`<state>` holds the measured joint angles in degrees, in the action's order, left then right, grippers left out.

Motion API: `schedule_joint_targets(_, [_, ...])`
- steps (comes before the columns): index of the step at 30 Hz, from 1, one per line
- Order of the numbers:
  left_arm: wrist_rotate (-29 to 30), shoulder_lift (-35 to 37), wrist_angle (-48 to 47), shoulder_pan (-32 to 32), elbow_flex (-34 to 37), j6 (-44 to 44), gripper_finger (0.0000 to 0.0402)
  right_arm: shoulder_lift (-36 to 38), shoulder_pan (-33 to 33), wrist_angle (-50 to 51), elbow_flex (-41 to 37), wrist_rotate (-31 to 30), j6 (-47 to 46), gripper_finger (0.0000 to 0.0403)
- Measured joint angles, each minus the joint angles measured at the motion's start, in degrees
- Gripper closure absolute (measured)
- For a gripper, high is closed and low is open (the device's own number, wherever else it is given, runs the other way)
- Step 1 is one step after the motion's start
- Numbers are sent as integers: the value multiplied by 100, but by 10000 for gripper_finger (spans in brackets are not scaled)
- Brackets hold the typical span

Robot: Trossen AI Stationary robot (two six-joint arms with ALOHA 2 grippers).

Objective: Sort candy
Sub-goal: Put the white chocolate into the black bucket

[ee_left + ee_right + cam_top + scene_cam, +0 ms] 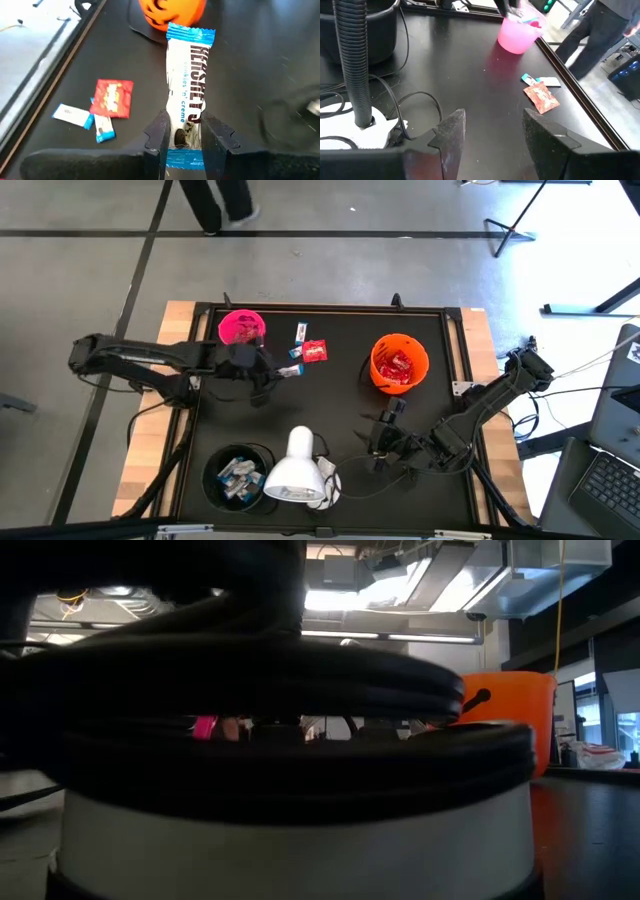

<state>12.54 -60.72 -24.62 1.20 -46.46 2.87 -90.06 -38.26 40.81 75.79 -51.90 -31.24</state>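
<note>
My left gripper (272,370) hovers over the mat's far left, next to the pink cup (241,327), shut on a slim white-and-blue candy bar (189,85). A red packet (113,97) and two small white-and-blue bars (73,115) (103,128) lie flat on the black mat (330,410). The orange cup (399,363) holds red packets, and the black cup (238,475) holds white-and-blue bars. My right gripper (490,132) hangs open over the mat's near right with nothing between its fingers. My left gripper pinches the bar near one end (184,142), its two fingers (159,137) on the bar's two long edges. The fingers slant down from the table's left and lie along the bar. The bar sticks out past the fingertips toward the orange cup, clear of the mat.
A white lamp with its cable stands on the mat's near middle and blocks most of the low view. A raised black frame (330,308) runs around the mat. A person walks on the floor beyond the far edge.
</note>
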Motion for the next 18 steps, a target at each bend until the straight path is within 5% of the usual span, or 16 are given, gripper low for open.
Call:
schedule_joint_targets(10, [-851,1089,-2046,-1635,-2,1400,332,0,0,6,0,20,0,210])
schedule_joint_targets(18, [-926,1282,-1698,-3361,-31,2883,332,0,2,-10,0,16,0,210])
